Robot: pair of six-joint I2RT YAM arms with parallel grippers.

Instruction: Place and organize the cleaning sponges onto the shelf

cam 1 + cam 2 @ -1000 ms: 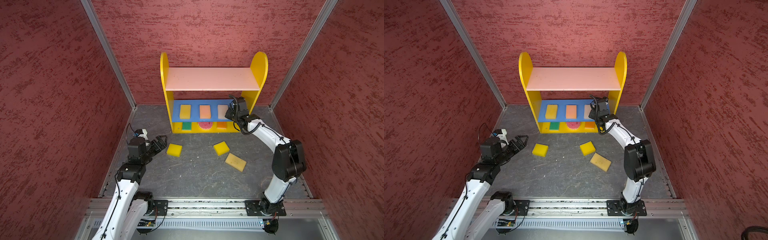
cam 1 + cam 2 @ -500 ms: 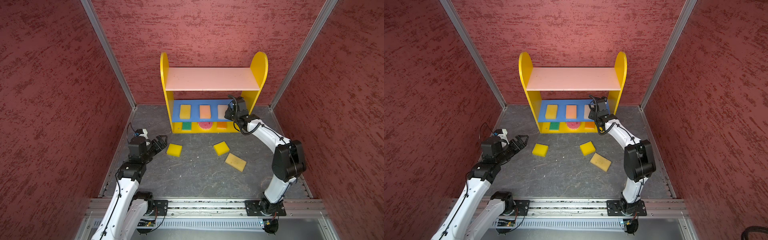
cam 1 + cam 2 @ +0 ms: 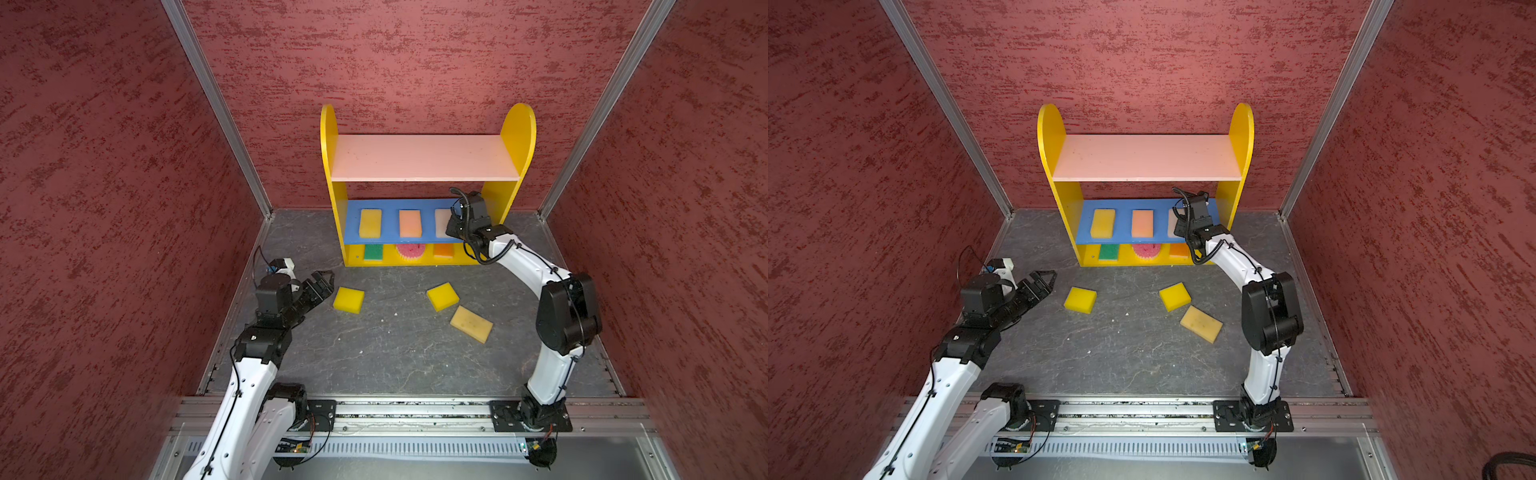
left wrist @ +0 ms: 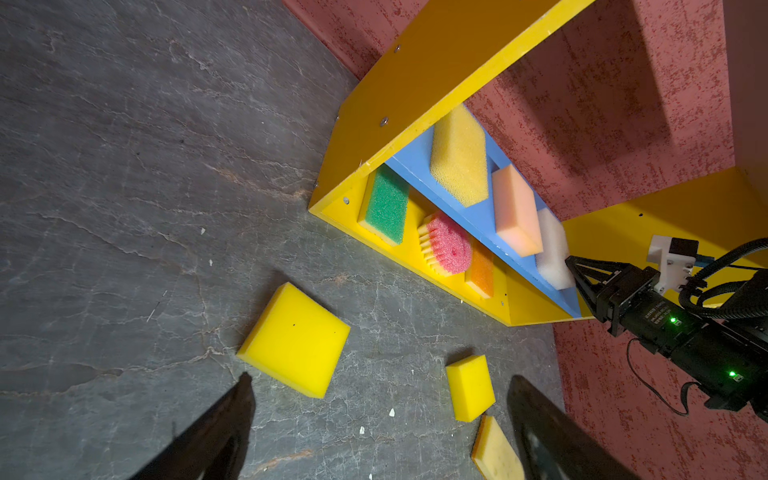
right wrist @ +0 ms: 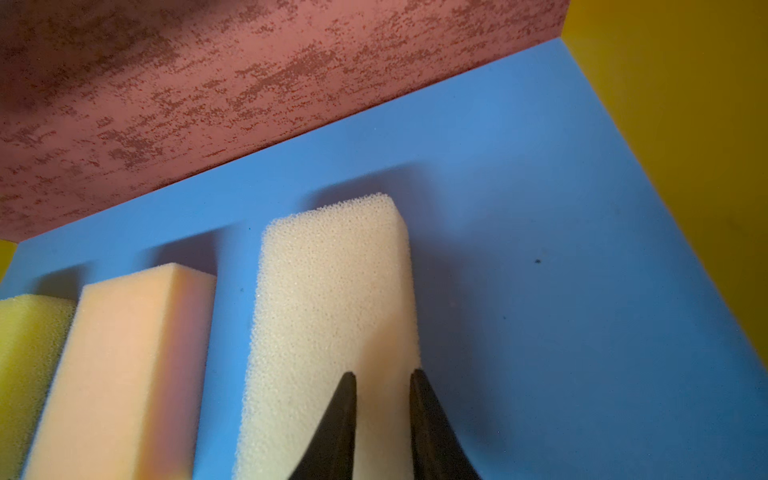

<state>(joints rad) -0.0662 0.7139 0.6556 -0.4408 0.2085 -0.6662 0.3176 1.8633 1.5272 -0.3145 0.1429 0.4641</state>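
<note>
- Next to nothing has moved since a second ago: every sponge lies where it lay, and both arms sit almost as they were.
- My right gripper [image 5: 383,374] is tucked under the pink top board [image 3: 424,158] of the shelf [image 3: 517,133], at the right end of the blue middle board [image 3: 388,227]. Its tips are at the near end of the cream sponge [image 5: 332,291]. The fingers are drawn nearly together with a thin slit between them, and I cannot tell whether they nip the foam or only touch it.
- My left gripper [image 4: 379,378] hovers well above the floor [image 3: 374,353], fingers spread wide and empty, just short of the nearest yellow sponge [image 3: 348,300].
- Six sponges are shelved. The golden sponge [image 3: 370,223], the peach sponge [image 3: 410,223] and the cream one stand in a spaced row on the blue board. The green sponge [image 3: 373,252], the round pink sponge [image 3: 411,252] and the orange sponge [image 3: 443,250] sit on the bottom.
- Three remain on the floor: that yellow one, a second yellow sponge [image 3: 442,296] and a tan sponge [image 3: 471,324], the last two near each other.
- I judge the foam light and soft, so it will squash and spring back. I would grip across the narrow width, mid-length, and squeeze gently.
- The top board overhangs the blue one, the yellow side panel stands just beside my right gripper, and that arm blocks the shelf's right end — the bare top board looks the easiest place for what is left.
</note>
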